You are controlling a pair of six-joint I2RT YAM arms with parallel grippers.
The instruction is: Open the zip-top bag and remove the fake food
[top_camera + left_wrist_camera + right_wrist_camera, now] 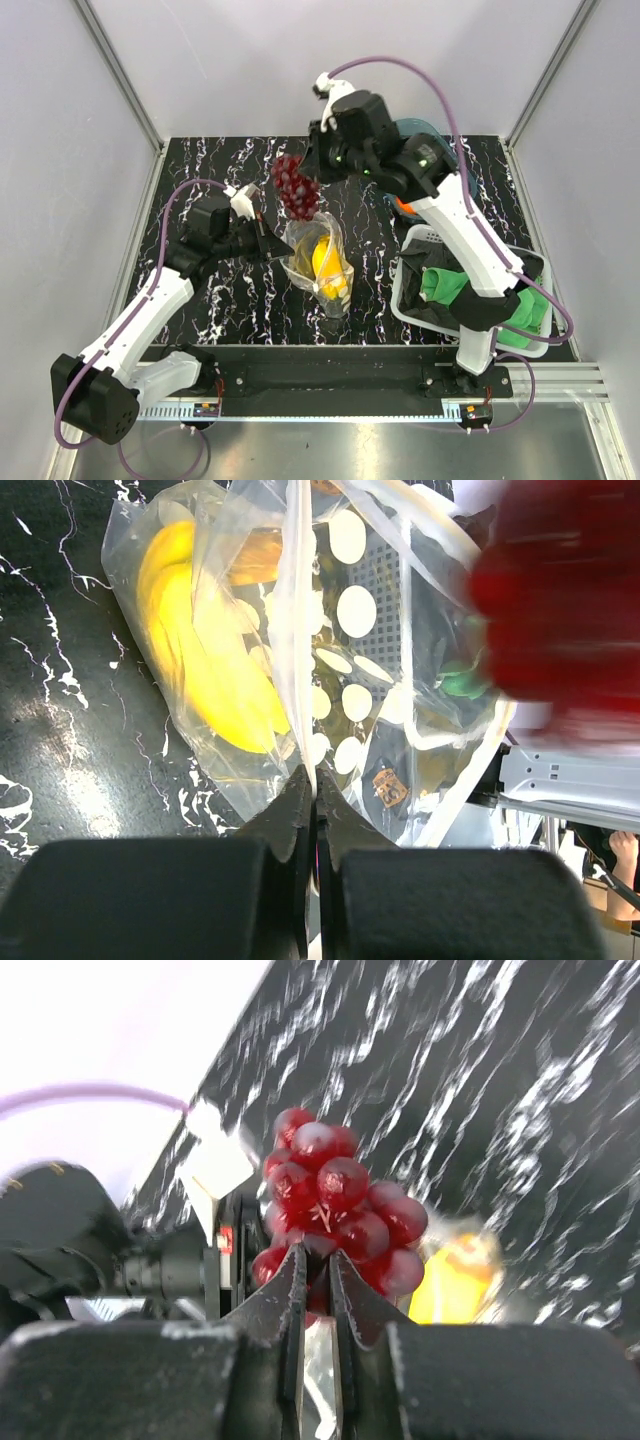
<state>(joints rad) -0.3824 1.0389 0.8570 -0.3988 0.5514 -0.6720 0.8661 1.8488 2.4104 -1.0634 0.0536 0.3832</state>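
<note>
My left pincer [312,783] pinches the edge of the zip-top bag [352,610]; my right pincer [317,1265] grips the grape cluster [335,1200] aloft above the surface [220,170]

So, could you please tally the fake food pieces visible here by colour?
Dark red: 1, the grape cluster, held in the right gripper.
Yellow: 1, the banana bunch, inside the zip-top bag.
Orange: 1, an orange fruit, partly hidden behind the right arm.
Total: 3 visible.
</note>
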